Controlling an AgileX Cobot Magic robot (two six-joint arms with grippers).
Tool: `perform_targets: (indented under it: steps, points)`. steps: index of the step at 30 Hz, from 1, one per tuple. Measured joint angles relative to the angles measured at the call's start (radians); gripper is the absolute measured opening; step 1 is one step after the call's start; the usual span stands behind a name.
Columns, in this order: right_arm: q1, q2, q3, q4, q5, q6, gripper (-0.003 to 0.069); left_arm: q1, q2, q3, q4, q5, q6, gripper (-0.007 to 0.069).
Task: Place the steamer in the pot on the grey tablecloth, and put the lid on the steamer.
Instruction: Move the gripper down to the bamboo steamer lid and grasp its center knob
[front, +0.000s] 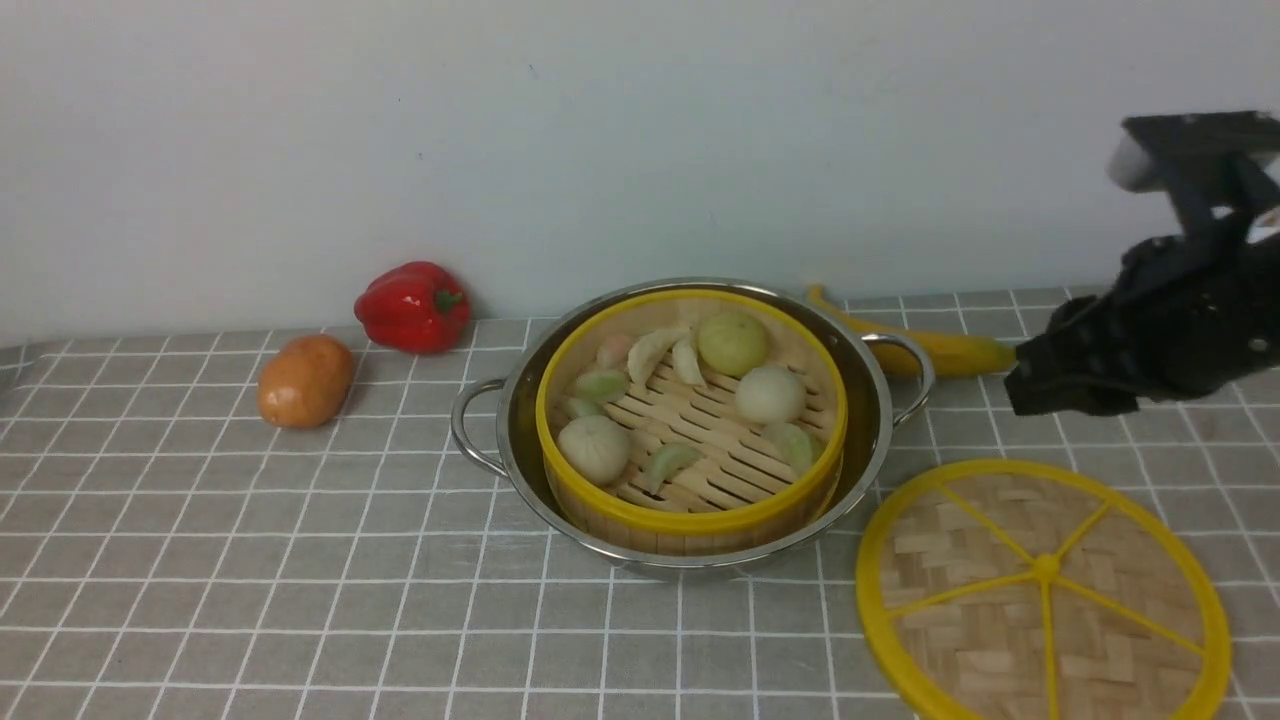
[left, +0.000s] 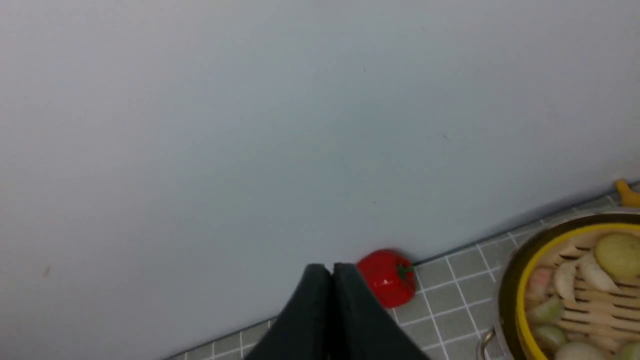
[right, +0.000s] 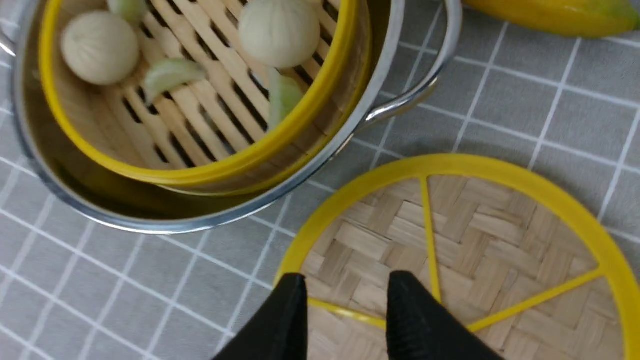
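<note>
Right now my right gripper (front: 1030, 392) is hovering at about 3 o'clock from the pot (front: 515, 420). Its black fingers (right: 292, 320) are standing partly apart and gripping nothing. They are hanging over the lid (front: 1040, 590), which is lying flat on the grey tablecloth (front: 250, 560) at roughly 4 o'clock from the pot, just beside it. The steamer (front: 690, 520) is sitting inside the pot, uncovered, with its buns and dumplings showing. My left gripper (left: 330, 272) is holding its jaws pressed fully together with nothing between them, and is pointing toward the wall near the red pepper (front: 412, 305). That pepper is lying at 10 o'clock from the pot, a potato (front: 305, 380) is resting at 9 o'clock, and a banana (front: 950, 350) is lying at 2 o'clock behind the handle.
</note>
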Motion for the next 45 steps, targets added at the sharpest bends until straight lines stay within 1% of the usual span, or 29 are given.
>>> perform_targets:
  steps: [1, 2, 3, 6, 7, 9, 10, 12, 13, 14, 16, 17, 18, 19, 26, 31, 37, 39, 42, 45]
  points:
    - [0.006, 0.01, -0.011, -0.021, 0.01, 0.016, 0.0244, 0.0, -0.017, 0.02, -0.001, 0.0, 0.002, -0.0023]
    - [0.022, 0.052, -0.044, -0.099, 0.056, 0.088, 0.0244, 0.0, -0.086, 0.107, -0.001, 0.001, 0.007, -0.0023]
    - [0.024, 0.072, -0.055, -0.145, 0.079, 0.125, 0.0244, 0.0, -0.129, 0.166, -0.002, 0.001, 0.008, -0.0023]
    - [0.024, 0.123, -0.064, -0.214, 0.125, 0.175, 0.0244, 0.0, -0.27, 0.365, -0.045, -0.006, 0.01, -0.0023]
    - [0.023, 0.127, -0.064, -0.217, 0.129, 0.179, 0.0244, 0.0, -0.28, 0.38, -0.05, -0.008, 0.01, -0.0023]
    - [0.023, 0.163, -0.064, -0.225, 0.139, 0.185, 0.0244, 0.0, -0.407, 0.544, -0.118, -0.097, 0.014, -0.0023]
    - [0.023, 0.19, -0.064, -0.218, 0.139, 0.185, 0.0244, 0.0, -0.495, 0.679, -0.172, -0.211, 0.014, -0.0023]
    - [0.023, 0.211, -0.064, -0.215, 0.139, 0.185, 0.0244, 0.0, -0.583, 0.796, -0.212, -0.313, 0.014, -0.0023]
    - [0.023, 0.211, -0.064, -0.215, 0.139, 0.185, 0.0244, 0.0, -0.594, 0.81, -0.216, -0.325, 0.014, -0.0023]
    - [0.023, 0.228, -0.064, -0.214, 0.138, 0.185, 0.0244, 0.0, -0.669, 0.908, -0.245, -0.4, 0.014, -0.0023]
    - [0.023, 0.253, -0.064, -0.214, 0.138, 0.185, 0.0244, 0.0, -0.771, 1.046, -0.283, -0.482, 0.014, -0.0023]
    - [0.023, 0.257, -0.064, -0.214, 0.138, 0.185, 0.0244, 0.0, -0.771, 1.046, -0.283, -0.489, 0.014, -0.0023]
    - [0.023, 0.273, -0.064, -0.213, 0.138, 0.185, 0.0244, 0.0, -0.836, 1.141, -0.304, -0.532, 0.014, -0.0022]
    - [0.023, 0.282, -0.064, -0.213, 0.138, 0.185, 0.0244, 0.0, -0.871, 1.194, -0.315, -0.543, 0.014, -0.0022]
    - [0.023, 0.31, -0.064, -0.214, 0.14, 0.185, 0.0244, 0.0, -0.954, 1.327, -0.383, -0.561, 0.009, -0.0022]
    - [0.023, 0.341, -0.056, -0.202, 0.138, 0.185, 0.0244, 0.0, -0.954, 1.331, -0.408, -0.584, 0.009, -0.0019]
    - [0.023, 0.363, -0.007, -0.203, 0.109, 0.185, 0.0242, 0.0, -0.954, 1.331, -0.408, -0.607, 0.009, -0.0019]
    - [0.023, 0.361, -0.003, -0.204, 0.099, 0.185, 0.0222, 0.0, -0.954, 1.331, -0.408, -0.611, 0.009, -0.0019]
    - [0.023, 0.357, -0.002, -0.204, 0.099, 0.187, 0.0148, 0.0, -0.954, 1.331, -0.409, -0.612, 0.009, -0.0019]
    - [0.023, 0.355, -0.002, -0.204, 0.101, 0.188, 0.0147, 0.0, -0.954, 1.331, -0.41, -0.612, 0.01, -0.0019]
